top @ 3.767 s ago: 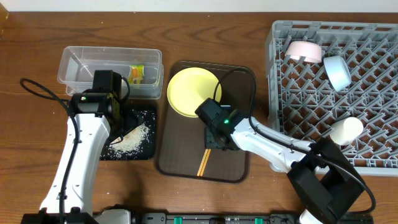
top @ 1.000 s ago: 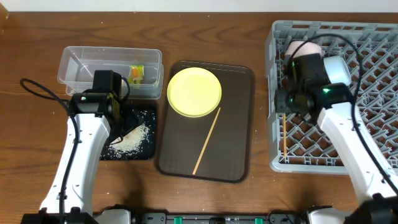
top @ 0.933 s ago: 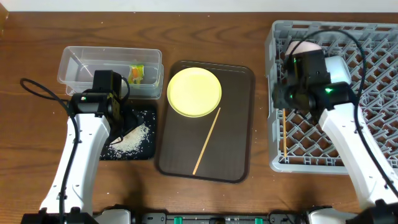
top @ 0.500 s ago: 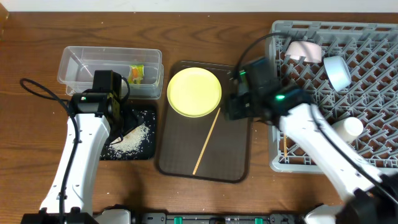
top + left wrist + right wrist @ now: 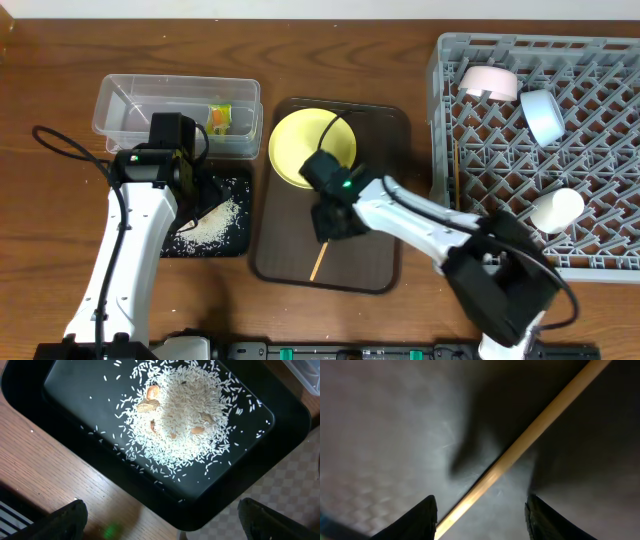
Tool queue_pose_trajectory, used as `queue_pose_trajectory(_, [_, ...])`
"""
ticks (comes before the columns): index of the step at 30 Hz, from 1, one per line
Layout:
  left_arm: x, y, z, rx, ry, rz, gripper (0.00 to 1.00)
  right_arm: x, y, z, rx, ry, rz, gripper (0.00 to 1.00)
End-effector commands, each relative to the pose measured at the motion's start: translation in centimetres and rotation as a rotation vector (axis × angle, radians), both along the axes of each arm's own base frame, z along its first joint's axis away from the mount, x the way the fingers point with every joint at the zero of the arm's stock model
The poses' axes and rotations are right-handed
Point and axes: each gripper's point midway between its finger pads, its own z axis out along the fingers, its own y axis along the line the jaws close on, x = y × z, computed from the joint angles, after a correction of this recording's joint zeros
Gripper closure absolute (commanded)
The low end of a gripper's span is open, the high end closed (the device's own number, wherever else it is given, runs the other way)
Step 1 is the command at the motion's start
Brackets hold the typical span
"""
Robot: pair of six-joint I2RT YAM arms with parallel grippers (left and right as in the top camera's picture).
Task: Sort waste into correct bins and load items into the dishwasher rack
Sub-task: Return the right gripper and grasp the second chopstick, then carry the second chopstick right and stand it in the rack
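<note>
Left end effector (image 5: 166,522): wide open, empty, over the rice (image 5: 180,425) in the black tray (image 5: 75,400), as before.

Right end effector (image 5: 480,517): now over the brown tray (image 5: 375,250), jaws part open astride the second chopstick (image 5: 520,445), no grip yet.

First chopstick (image 5: 457,175) now lies in the dishwasher rack (image 5: 600,240), at its left edge.

Plate (image 5: 295,150) on the brown tray, still to load.

No legible writing.
</note>
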Motion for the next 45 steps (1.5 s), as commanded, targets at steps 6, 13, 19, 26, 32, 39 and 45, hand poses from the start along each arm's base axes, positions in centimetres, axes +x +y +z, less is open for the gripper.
queue_pose_trajectory(6, [0.2, 0.4, 0.2, 0.016, -0.001, 0.004, 0.01, -0.2, -1.9, -1.8, -0.127, 0.01, -0.097, 0.78])
queue_pose_trajectory(13, [0.2, 0.4, 0.2, 0.016, -0.001, 0.004, 0.01, 1.6, -3.7, -0.2, -0.109, -0.002, -0.163, 0.99])
queue_pose_trajectory(19, [0.2, 0.4, 0.2, 0.016, -0.001, 0.004, 0.01, 4.6, -6.0, 4.4, -0.031, -0.089, -0.199, 0.99])
queue_pose_trajectory(26, [0.2, 0.4, 0.2, 0.016, -0.002, 0.004, 0.01, 7.5, -9.9, 13.0, 0.083, -0.307, -0.174, 0.99])
queue_pose_trajectory(32, [0.2, 0.4, 0.2, 0.016, -0.002, 0.004, 0.01, 8.7, -15.5, 16.6, -0.001, -0.444, -0.192, 0.99])
queue_pose_trajectory(39, [0.2, 0.4, 0.2, 0.016, -0.002, 0.004, 0.01, 8.8, -21.2, 15.0, -0.135, -0.376, -0.259, 0.99])
queue_pose_trajectory(45, [0.2, 0.4, 0.2, 0.016, -0.002, 0.004, 0.01, 8.8, -22.3, 12.9, -0.179, -0.306, -0.227, 0.99])
